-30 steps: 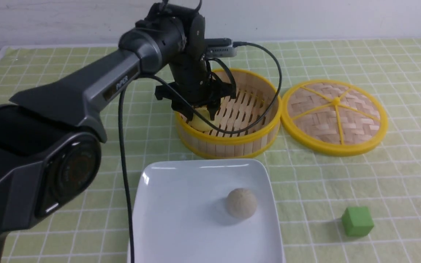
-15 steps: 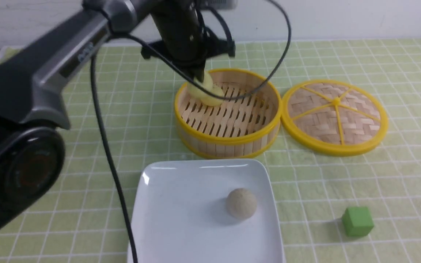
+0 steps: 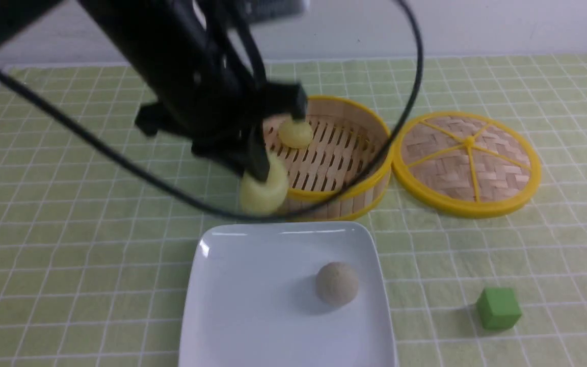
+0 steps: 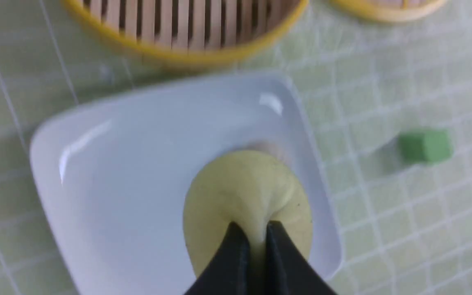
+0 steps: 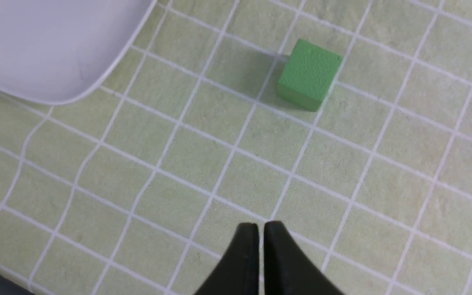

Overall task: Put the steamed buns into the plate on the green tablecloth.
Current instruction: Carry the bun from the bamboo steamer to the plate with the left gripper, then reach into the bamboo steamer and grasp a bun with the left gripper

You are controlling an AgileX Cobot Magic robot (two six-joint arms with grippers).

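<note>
- Left end effector (image 3: 259, 172): jaws pinched nearly together on a pale yellow bun (image 3: 264, 192), biting into its top so the soft surface puckers between the fingertips. The bun hangs clear of everything, in the air.
- From the front, the held bun sits in front of the near-left rim of the bamboo steamer (image 3: 359, 186), just past the far edge of the white plate (image 3: 252, 311). The left wrist camera looks down past the bun onto the plate's surface. The arm is blurred in the front view.
- A black cable (image 3: 120, 159) loops from the left arm across the front of the steamer.
- Second pale yellow bun (image 3: 296, 133) lies on the slats inside the steamer, toward its far-left side.
- Greyish-beige bun (image 3: 337, 283) rests on the plate, right of centre, apart from the rim.
- The plate lies flat on the green tablecloth (image 3: 69, 255), which covers the worktop, directly in front of the steamer.
- The woven lid (image 3: 467, 163) lies flat on the cloth to the right of the steamer, its rim just beside the steamer's.
- Small green cube (image 3: 498, 308) on the cloth, right of the plate and apart from it.
- Right end effector (image 5: 259, 232): fingertips drawn together with only a thin slit between them, holding nothing. It is above bare cloth, with the cube and a plate corner in its camera's view.
</note>
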